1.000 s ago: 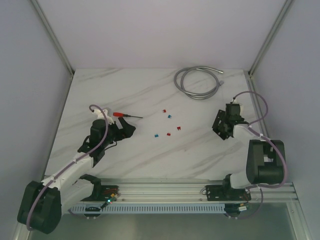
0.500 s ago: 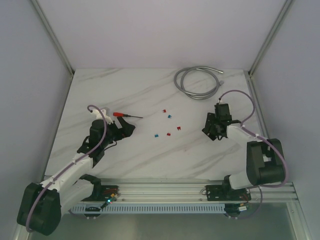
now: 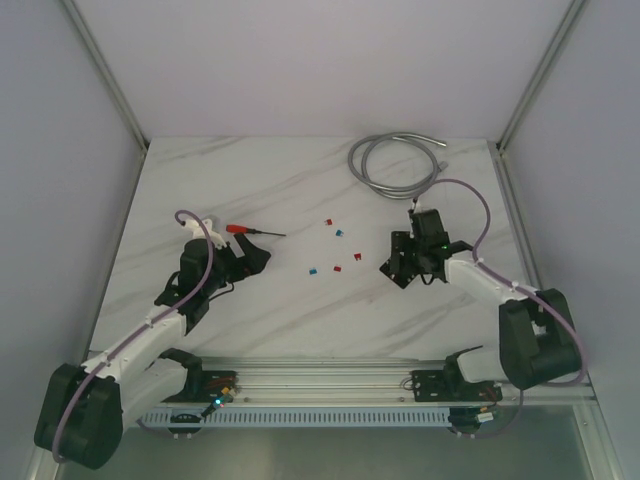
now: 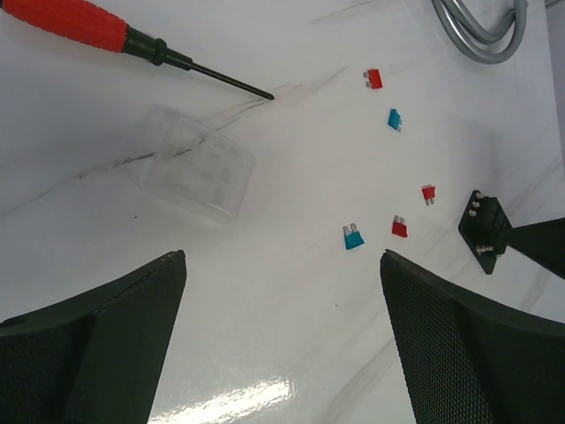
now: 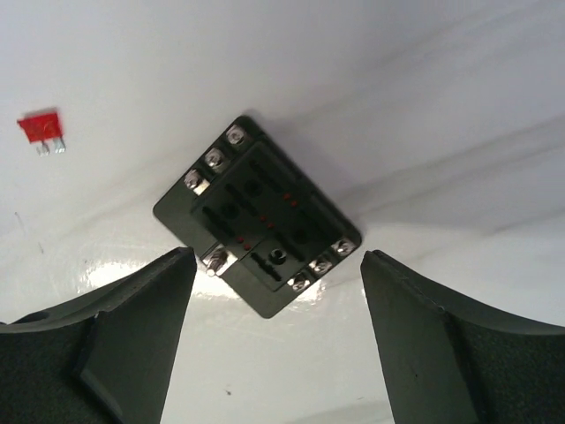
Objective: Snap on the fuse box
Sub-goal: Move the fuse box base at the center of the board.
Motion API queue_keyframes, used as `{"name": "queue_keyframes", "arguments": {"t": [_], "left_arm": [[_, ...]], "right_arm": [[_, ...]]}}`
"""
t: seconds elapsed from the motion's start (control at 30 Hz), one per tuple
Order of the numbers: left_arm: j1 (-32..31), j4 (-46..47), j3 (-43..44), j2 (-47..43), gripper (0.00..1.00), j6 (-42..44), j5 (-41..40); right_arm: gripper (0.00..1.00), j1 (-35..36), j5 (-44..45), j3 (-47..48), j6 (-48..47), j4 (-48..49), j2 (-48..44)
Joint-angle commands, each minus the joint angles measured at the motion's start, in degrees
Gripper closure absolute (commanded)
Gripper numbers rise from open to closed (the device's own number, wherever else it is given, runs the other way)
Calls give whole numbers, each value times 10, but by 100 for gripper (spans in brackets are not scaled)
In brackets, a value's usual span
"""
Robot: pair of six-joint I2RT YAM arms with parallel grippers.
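Two grippers spread | right gripper (image 5: 275, 261) over fuse box (image 5: 252, 212), apparently touching | left gripper (image 4: 282, 265) raised

fuse box (image 5: 256, 228) | black square, silver edge screws | lying flat, face up

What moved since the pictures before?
The right gripper swung left toward the loose fuses, and the fuse box came along with it. Now its fingers stand open on either side of the box, touching it. The left gripper, the screwdriver, those fuses and the grey hose stayed put.
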Motion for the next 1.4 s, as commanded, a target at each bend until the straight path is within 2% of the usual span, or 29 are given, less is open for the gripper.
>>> {"name": "queue_keyframes", "arguments": {"t": [0.0,0.17,0.3,0.43,0.5,0.6,0.77,0.9,1.03,1.37], "left_arm": [[-2,-5,4,1,0,-3,9],[-2,-6,4,0,0,-2,11],[-2,-6,3,-1,0,-1,11],[-2,-6,3,1,0,0,13],[-2,-6,3,2,0,0,16],[-2,-7,5,4,0,-2,17],[-2,-6,10,22,0,-6,22],[-2,-6,16,39,0,-9,34],[-2,-7,21,51,0,-11,49],[-4,-10,16,49,0,-13,51]], "right_arm": [[17,-13,32,16,-33,28,-21],[15,-13,-24,25,-81,61,21],[8,-13,-53,20,-96,72,44],[9,-7,-64,21,-95,59,51],[11,3,-59,21,-86,47,50],[19,25,-30,19,-63,25,50],[38,59,36,14,-16,-3,42],[49,91,86,8,12,-3,38],[52,137,84,15,47,-2,47],[53,304,106,56,196,-11,116]]}}
